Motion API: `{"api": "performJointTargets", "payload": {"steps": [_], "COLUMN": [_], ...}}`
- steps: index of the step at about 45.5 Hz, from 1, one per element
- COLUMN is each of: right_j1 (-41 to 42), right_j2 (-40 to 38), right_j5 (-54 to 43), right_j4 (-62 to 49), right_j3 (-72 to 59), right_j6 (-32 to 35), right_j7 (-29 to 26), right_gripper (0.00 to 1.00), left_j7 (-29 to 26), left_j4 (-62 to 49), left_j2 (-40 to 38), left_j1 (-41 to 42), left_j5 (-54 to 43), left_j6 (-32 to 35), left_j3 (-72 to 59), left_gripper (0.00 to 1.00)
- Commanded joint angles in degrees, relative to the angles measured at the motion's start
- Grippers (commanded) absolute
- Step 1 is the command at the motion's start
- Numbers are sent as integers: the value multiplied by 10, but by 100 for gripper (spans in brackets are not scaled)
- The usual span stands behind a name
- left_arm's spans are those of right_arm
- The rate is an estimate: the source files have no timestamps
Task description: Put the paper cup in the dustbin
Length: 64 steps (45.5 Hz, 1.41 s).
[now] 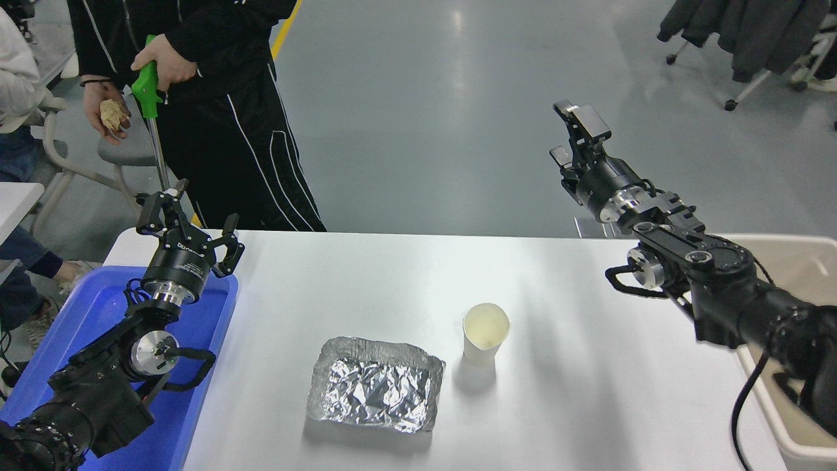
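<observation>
On the white table (pixel 366 275), near its middle: cup (pixel 485 334), upright, mouth open, nothing gripping it. At the cup's 8 o'clock, just beside but apart: crinkled foil tray (pixel 376 385), nearer the camera. Between cup and bin: bare tabletop only, nothing standing in the way.

At 3 o'clock of the cup, off the table's right end: bin (pixel 794 418), mostly hidden behind the right arm (pixel 726 288), only part of its rim and beige inside wall visible. Well apart from the cup.

At 1 o'clock of the cup, high above the table's far right corner: right gripper (pixel 575 134), fingers parted, holding nothing, pointing up and away toward 11 o'clock. Well clear of the cup, with the arm crossing over the bin's left rim.

At 9 o'clock, along the table's left edge: blue tray (pixel 196 392), partly covered by the left arm. Above its far end: left gripper (pixel 186 219), fingers spread wide, empty, parked.

At 11 o'clock beyond the table's far left corner: person in black with white-striped trousers (pixel 248 150), standing close to the table edge. In one hand (pixel 160 62): green-handled grabber (pixel 149 91), its metal shaft dropping toward the left gripper, tip just behind those fingers; touching or not, cannot tell. In the other hand (pixel 108 114): crumpled tan wad (pixel 112 116).

At 1 o'clock far back: dark coats draped over a wheeled chair (pixel 752 39).
</observation>
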Motion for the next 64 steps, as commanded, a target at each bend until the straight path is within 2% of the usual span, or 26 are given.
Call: {"api": "performJointTargets", "payload": {"steps": [1, 8, 13, 20, 36, 45, 64], "right_j1": [139, 193, 214, 226, 242, 229, 144], "right_j2": [-26, -9, 23, 52, 144, 144, 144], "right_j5": [-5, -43, -116, -210, -312, -327, -358], "right_j4": [15, 20, 21, 25, 83, 94, 91], "right_j3": [-195, -279, -352, -364, -366, -366, -364], "right_j6": [76, 144, 197, 259, 305, 312, 304], "right_j7": [-134, -202, -205, -204, -201, -200, -199], "right_gripper": [99, 99, 99, 99, 99, 99, 99], "left_j7": [0, 0, 0, 0, 0, 0, 0], "left_j4": [0, 0, 0, 0, 0, 0, 0], "left_j2": [0, 0, 0, 0, 0, 0, 0], "left_j1": [0, 0, 0, 0, 0, 0, 0], "left_j5": [0, 0, 0, 0, 0, 0, 0], "left_j6": [0, 0, 0, 0, 0, 0, 0], "left_j3": [0, 0, 0, 0, 0, 0, 0], "left_gripper": [100, 100, 100, 100, 100, 100, 100]}}
